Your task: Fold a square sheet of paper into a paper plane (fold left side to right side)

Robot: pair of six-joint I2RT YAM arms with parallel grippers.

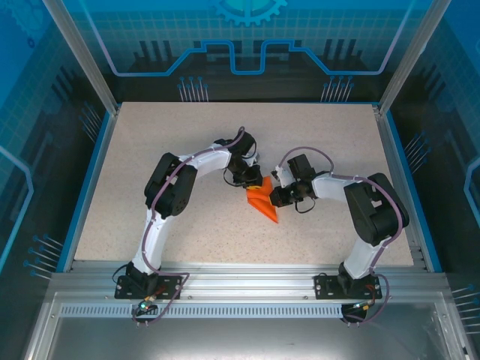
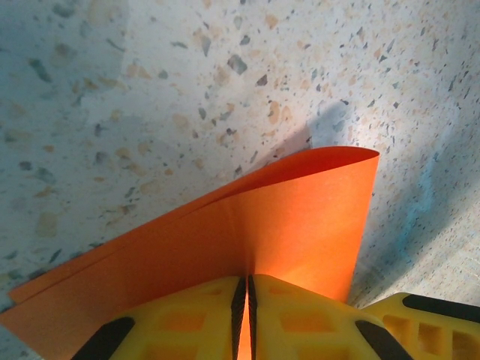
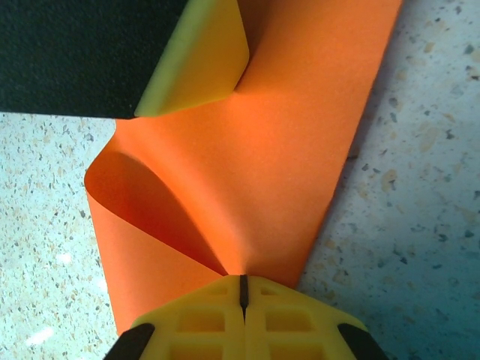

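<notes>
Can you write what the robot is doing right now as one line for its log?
left gripper: shut on paper | right gripper: shut on paper | paper: orange, curled over, not flat | stage: mid-fold

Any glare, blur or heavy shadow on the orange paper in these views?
Top external: sharp and evenly lit, the sheet of paper small in frame. Left wrist: paper crisp, a soft shadow on the table behind it. Right wrist: dark shadow inside the paper's curl, no glare.
</notes>
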